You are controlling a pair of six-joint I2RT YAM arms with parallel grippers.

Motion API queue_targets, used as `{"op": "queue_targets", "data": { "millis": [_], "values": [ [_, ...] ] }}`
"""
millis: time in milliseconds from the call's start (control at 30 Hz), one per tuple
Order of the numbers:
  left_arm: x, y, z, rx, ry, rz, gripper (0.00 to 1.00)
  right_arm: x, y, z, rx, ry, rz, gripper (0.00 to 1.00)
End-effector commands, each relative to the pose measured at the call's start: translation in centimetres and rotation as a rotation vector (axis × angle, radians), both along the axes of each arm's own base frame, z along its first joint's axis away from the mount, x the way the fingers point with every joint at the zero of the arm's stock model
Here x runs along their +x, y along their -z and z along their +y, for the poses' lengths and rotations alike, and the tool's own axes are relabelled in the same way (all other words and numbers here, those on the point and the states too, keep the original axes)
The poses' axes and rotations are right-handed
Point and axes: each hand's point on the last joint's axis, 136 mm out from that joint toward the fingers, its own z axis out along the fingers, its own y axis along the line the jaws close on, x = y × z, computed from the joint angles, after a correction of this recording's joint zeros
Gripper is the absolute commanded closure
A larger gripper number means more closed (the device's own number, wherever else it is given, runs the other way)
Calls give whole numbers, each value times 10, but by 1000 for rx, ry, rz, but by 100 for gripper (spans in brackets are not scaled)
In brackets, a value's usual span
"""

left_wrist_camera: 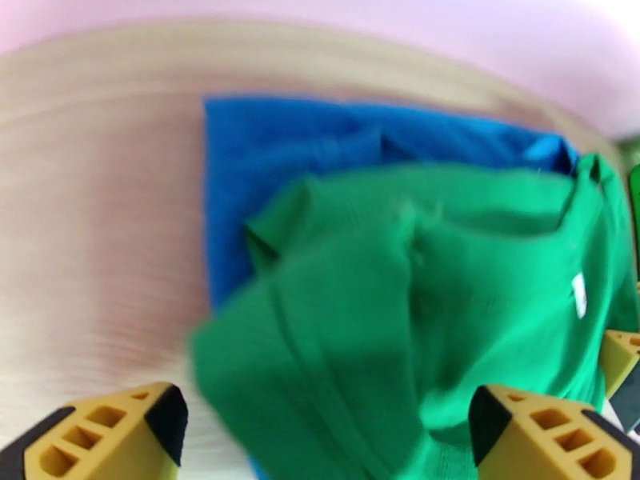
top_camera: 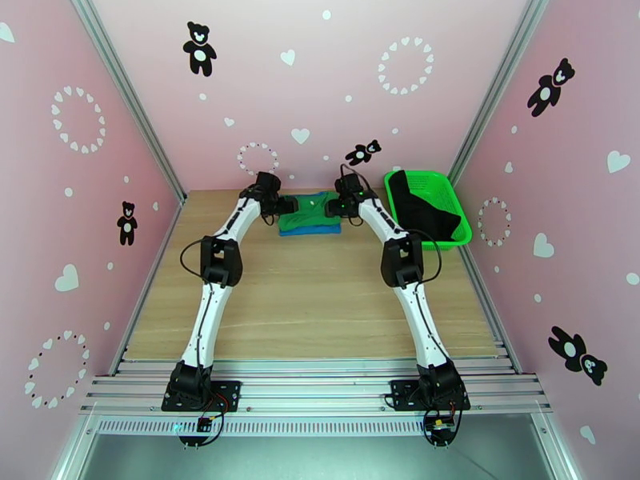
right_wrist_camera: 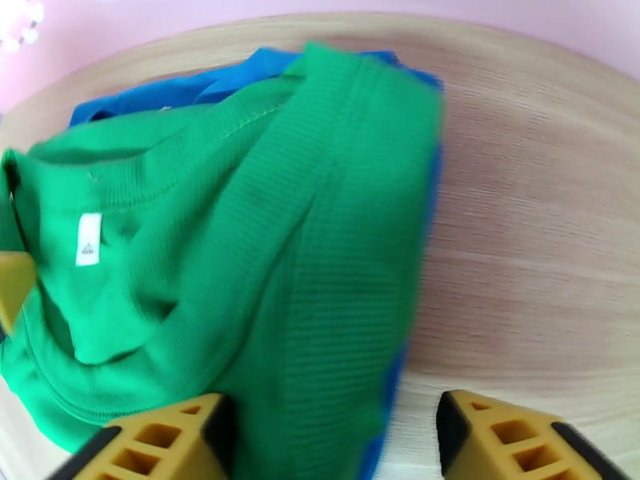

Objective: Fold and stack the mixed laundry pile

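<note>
At the far middle of the table, the bright green garment (top_camera: 314,208) lies folded on top of the folded blue T-shirt (top_camera: 308,230). My left gripper (top_camera: 286,206) is at the stack's left edge and my right gripper (top_camera: 336,208) at its right edge. In the left wrist view the left gripper (left_wrist_camera: 320,434) is open, its yellow fingers (left_wrist_camera: 104,430) wide apart over the green garment (left_wrist_camera: 416,314) and blue T-shirt (left_wrist_camera: 264,154). The right gripper (right_wrist_camera: 336,442) is open too, straddling the green garment's (right_wrist_camera: 264,234) right edge, with the blue T-shirt (right_wrist_camera: 160,90) beneath. The black garment (top_camera: 424,210) lies in the basket.
The bright green mesh basket (top_camera: 438,184) stands at the back right against the pink wall. The wooden table (top_camera: 320,298) stretches bare between the arms toward the near edge. Pink walls close in the left, back and right sides.
</note>
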Motion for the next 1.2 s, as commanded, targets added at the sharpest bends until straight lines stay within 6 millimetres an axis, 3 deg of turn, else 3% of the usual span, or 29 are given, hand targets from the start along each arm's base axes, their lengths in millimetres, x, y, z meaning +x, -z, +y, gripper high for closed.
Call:
{"op": "queue_targets", "data": {
  "millis": [0,133,200,233,267,300,367,500,600,933,1033,1167],
  "values": [
    [3,-142,-3,-33,41,-259,2,1,-124,-23,11,33,-181,25],
    [-31,-253,2,-50,64,-429,2,-29,-210,-58,-48,47,-279,23],
    [-58,-302,-2,-99,108,-508,2,-48,-242,-81,-114,74,-328,13],
    [-74,-325,-2,-129,126,-551,2,-58,-254,-97,-155,104,-349,4],
    [-88,-342,-3,-156,139,-584,2,-65,-262,-111,-181,132,-365,1],
    [-104,-360,-2,-187,141,-621,2,-72,-266,-129,-200,157,-374,1],
    [-128,-376,3,-230,122,-642,2,-81,-262,-164,-199,219,-355,1],
    [-165,-365,4,-264,145,-572,2,-87,-226,-227,-149,332,-224,1],
    [-182,-352,-1,-263,194,-515,10,-82,-194,-251,-136,369,-150,1],
    [-234,-328,30,-173,105,-509,5,-50,-63,-274,-105,456,92,1],
    [-252,-320,36,-164,94,-505,5,-45,-30,-278,-85,499,138,1],
    [-269,-313,45,-144,70,-508,4,-41,-2,-282,-63,544,170,7]
  ]
}}
